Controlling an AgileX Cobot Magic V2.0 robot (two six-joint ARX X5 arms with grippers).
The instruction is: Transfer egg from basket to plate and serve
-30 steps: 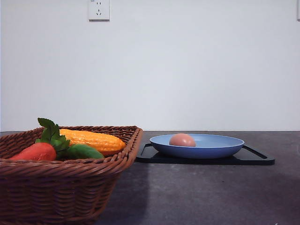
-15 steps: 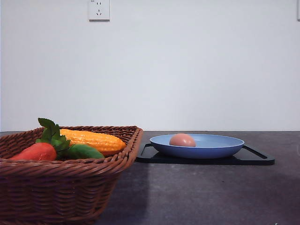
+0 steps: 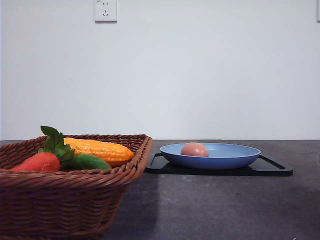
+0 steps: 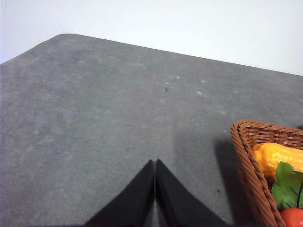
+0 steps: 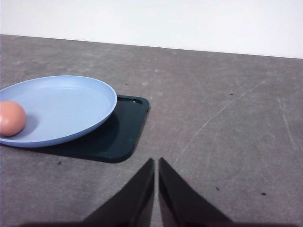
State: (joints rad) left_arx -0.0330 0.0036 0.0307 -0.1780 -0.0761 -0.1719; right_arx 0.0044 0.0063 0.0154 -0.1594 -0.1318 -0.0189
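So the egg (image 3: 194, 149) sits in the blue plate (image 3: 235, 156) on the black tray (image 3: 272, 169), right of centre in the front view; the basket (image 3: 60, 205) fills the lower left. Left gripper (image 4: 155, 189) and right gripper (image 5: 156, 187) have jaws together over bare tabletop (image 3: 225, 205)

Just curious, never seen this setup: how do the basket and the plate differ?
The basket is brown woven wicker with deep flared sides; the plate is smooth, plain blue and shallow. The basket holds several vegetables; the plate holds one egg. The basket sits on the table; the plate rests on a black tray. Both are open-topped.
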